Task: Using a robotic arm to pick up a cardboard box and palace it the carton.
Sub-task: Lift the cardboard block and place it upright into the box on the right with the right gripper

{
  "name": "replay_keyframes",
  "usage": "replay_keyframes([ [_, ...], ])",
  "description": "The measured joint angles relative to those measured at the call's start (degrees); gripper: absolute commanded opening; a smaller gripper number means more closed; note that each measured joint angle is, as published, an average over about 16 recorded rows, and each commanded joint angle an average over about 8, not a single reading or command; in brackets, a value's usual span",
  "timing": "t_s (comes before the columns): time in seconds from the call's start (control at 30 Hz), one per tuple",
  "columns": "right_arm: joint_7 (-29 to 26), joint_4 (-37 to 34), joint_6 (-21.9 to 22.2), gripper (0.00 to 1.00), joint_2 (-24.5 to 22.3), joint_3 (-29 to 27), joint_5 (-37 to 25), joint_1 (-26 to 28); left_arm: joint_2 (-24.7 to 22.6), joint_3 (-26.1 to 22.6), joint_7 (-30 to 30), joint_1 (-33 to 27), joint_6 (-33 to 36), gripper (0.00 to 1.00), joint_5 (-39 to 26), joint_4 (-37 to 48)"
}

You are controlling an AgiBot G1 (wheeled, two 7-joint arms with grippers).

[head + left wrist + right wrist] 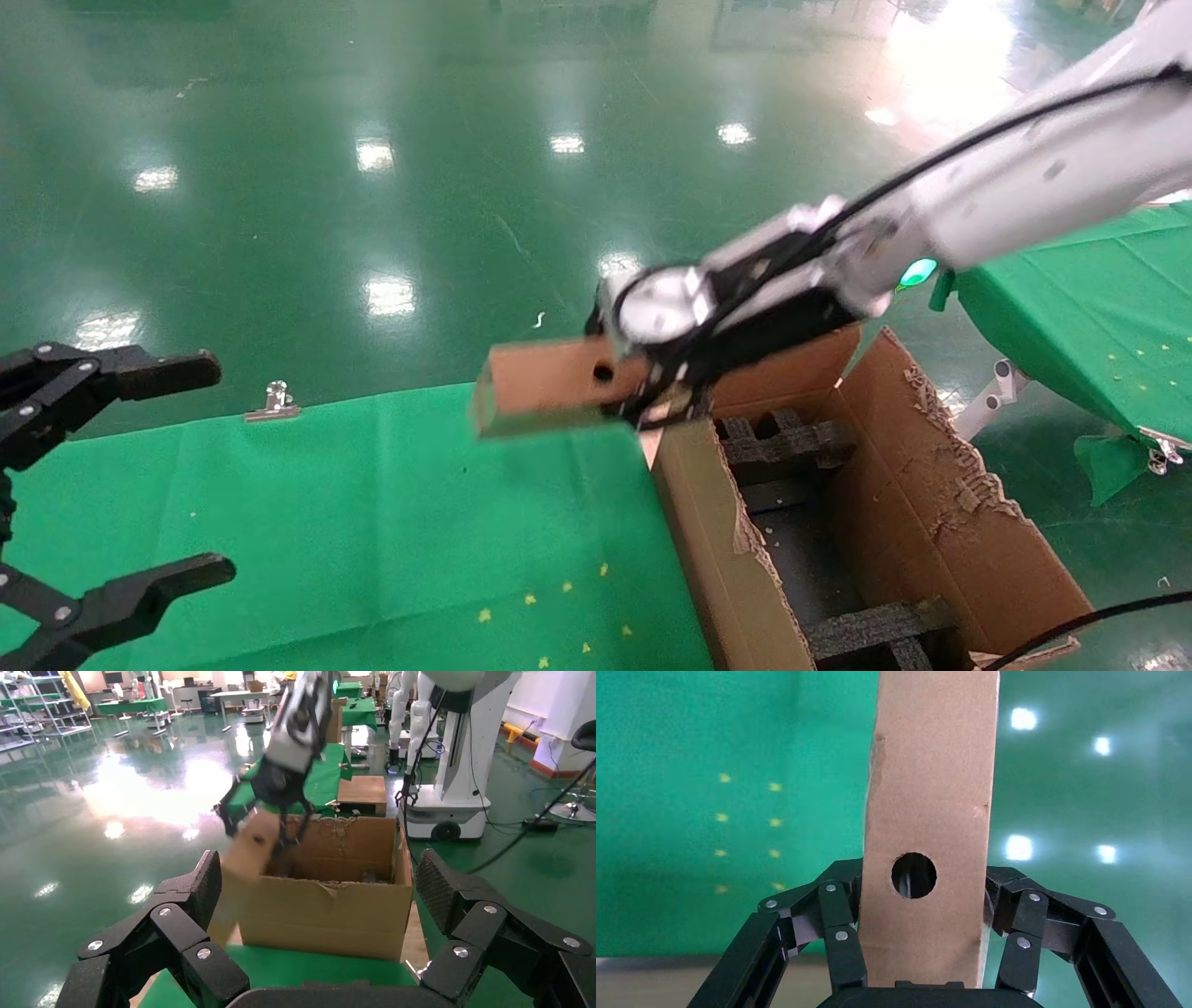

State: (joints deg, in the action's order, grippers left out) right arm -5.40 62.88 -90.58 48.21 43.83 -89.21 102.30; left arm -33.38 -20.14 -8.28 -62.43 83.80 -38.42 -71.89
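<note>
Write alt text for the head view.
The right gripper holds the cardboard box in the air at the far left corner of the open carton. The left gripper hangs open over the green cloth.

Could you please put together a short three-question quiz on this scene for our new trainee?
1. True or false: the cardboard box already rests inside the carton.
2. Which gripper holds the box? A) left gripper B) right gripper
3. Fill in: the side of the box facing the right wrist camera has a small round ____.

Key:
1. False: it is held in the air, by the carton's rim, partly over the green table.
2. B; the left gripper is open and empty, off to the side.
3. Hole.
</note>
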Motion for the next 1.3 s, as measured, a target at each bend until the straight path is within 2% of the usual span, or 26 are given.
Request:
replay_keyframes([
  [0.27,4.0,-6.2,-0.1,0.00,-2.0,2.7,2.8,7.3,0.0,0.0,0.0,0.0,0.0,1.00,0.0,0.0],
  [0.6,6.8,-11.5,0.0,0.00,-6.3,6.6,4.8,11.7,0.0,0.0,0.0,0.0,0.0,1.00,0.0,0.0],
  [0.93,7.6,-15.6,0.3,0.00,-14.8,9.9,5.0,13.5,0.0,0.0,0.0,0.0,0.0,1.00,0.0,0.0],
  [1.3,8.8,-18.5,0.9,0.00,-22.8,13.0,4.2,11.9,0.0,0.0,0.0,0.0,0.0,1.00,0.0,0.0],
])
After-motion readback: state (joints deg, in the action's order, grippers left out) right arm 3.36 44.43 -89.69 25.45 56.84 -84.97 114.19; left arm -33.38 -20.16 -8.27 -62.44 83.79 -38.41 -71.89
